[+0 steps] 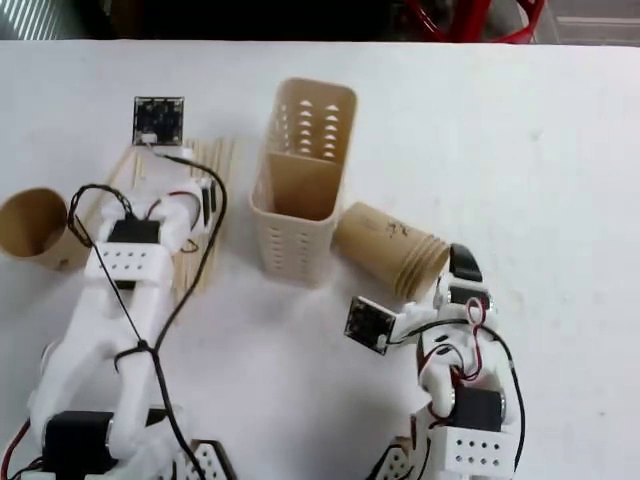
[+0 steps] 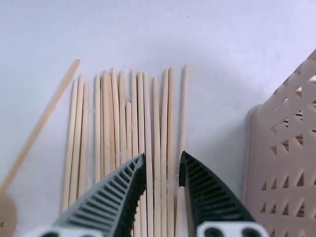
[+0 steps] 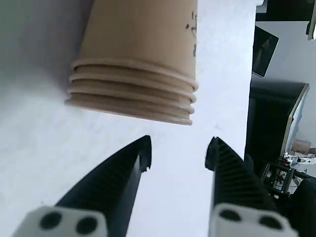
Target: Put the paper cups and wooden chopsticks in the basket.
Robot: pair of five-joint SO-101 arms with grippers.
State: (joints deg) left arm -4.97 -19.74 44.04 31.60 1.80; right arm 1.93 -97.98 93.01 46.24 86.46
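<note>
Several wooden chopsticks (image 2: pixel 123 133) lie side by side on the white table, next to the cream perforated basket (image 2: pixel 286 163). My left gripper (image 2: pixel 163 165) hovers open over them, with a few sticks showing between its jaws. One stick (image 2: pixel 44 116) lies slanted apart from the row. From above, the basket (image 1: pixel 300 180) lies mid-table with the left gripper (image 1: pixel 202 205) beside it over the chopsticks (image 1: pixel 215 155). A stack of paper cups (image 1: pixel 390 248) lies on its side against the basket. My right gripper (image 3: pixel 180 148) stands open just short of the stack's rims (image 3: pixel 133 98). A single paper cup (image 1: pixel 35 228) lies at far left.
The table's far edge runs along the back, with a dark floor and a red frame (image 1: pixel 470 18) beyond. A small square board (image 1: pixel 158 120) sits on the left arm above the chopsticks. Bare table (image 1: pixel 540 150) stretches to the right of the basket.
</note>
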